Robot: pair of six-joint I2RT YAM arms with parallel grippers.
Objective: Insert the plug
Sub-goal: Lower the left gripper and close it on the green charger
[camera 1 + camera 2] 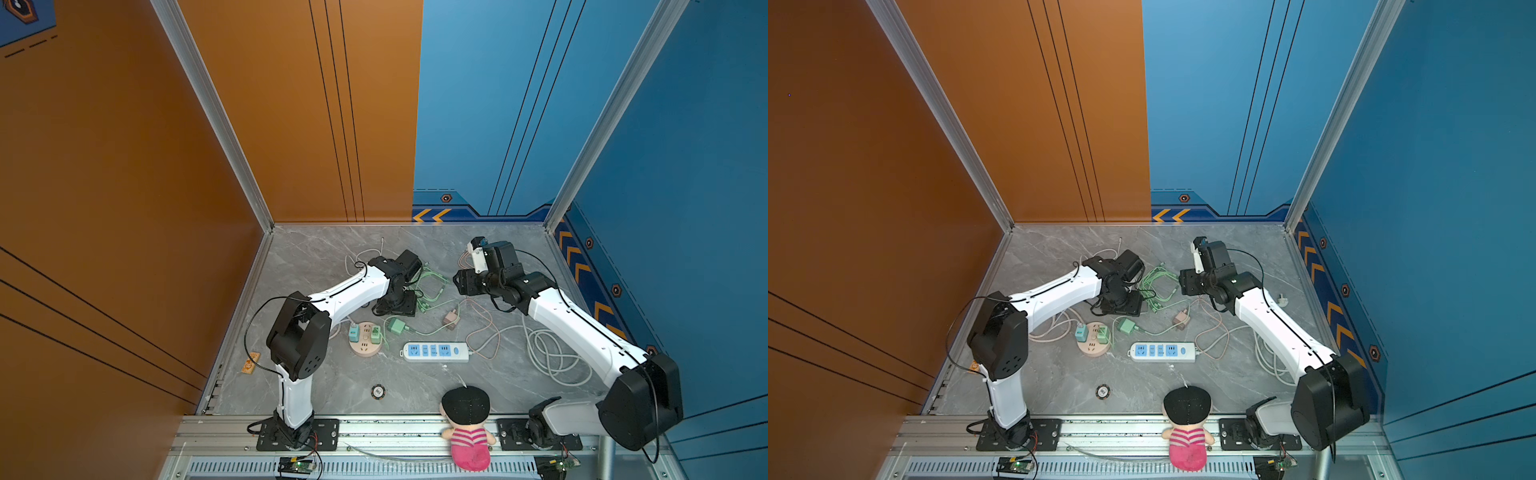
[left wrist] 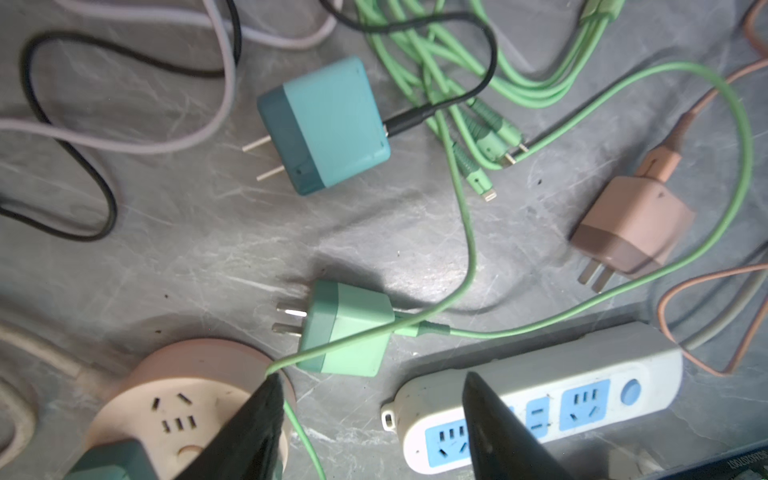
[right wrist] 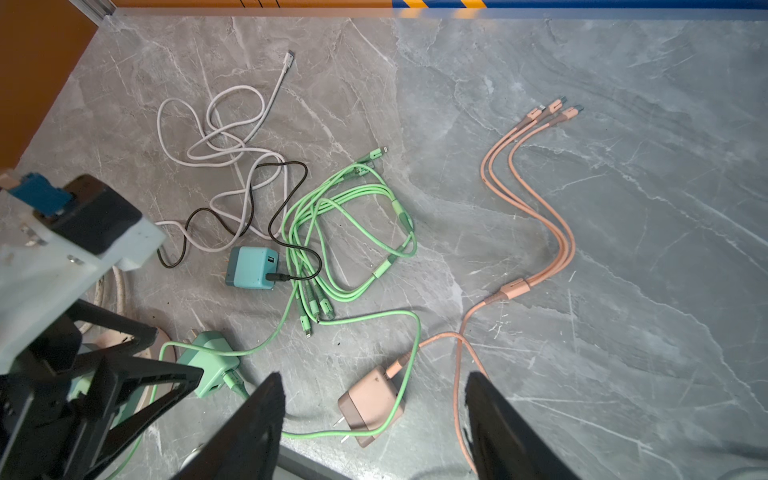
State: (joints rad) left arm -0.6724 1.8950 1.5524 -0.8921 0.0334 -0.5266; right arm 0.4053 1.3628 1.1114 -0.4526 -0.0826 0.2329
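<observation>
With my left gripper (image 2: pixel 370 380) spread and empty, I should pinch the green plug (image 2: pixel 347 328) across its body, prongs (image 2: pixel 289 320) kept clear.

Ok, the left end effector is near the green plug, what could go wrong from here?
1. A green cable lies across the green plug and runs to a finger of the open left end effector; a grasp may snag it.
2. The plug lies on its side, prongs level; it needs turning before insertion and could slip.
3. The round socket and strip look unfastened and may slide when pushed.
</observation>
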